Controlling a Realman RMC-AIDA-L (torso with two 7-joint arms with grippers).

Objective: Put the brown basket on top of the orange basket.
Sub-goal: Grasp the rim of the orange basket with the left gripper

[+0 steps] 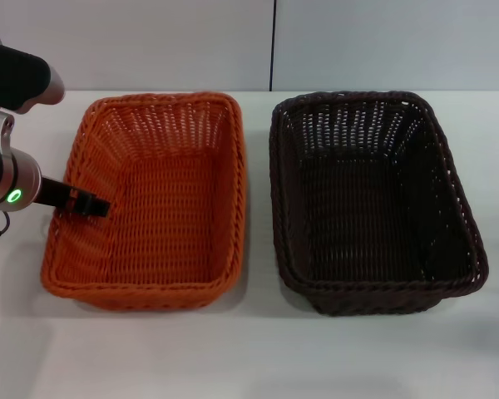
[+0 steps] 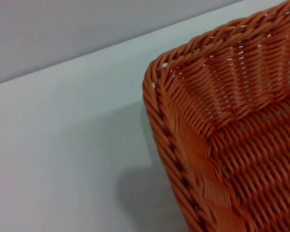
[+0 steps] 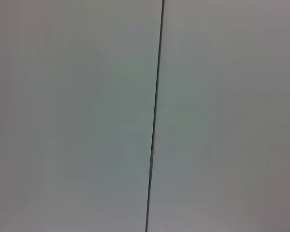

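Note:
The orange basket [image 1: 150,195] stands on the white table at the left. The brown basket [image 1: 370,199] stands beside it at the right, a narrow gap between them. Both are upright and empty. My left gripper [image 1: 88,203] is at the orange basket's left rim, reaching over it from the left. The left wrist view shows a corner of the orange basket [image 2: 232,130] close up. My right gripper is out of view; the right wrist view shows only a wall.
The white table [image 1: 249,349] runs around both baskets, with bare room in front of them. A grey wall with a dark vertical seam [image 1: 273,46] stands behind the table.

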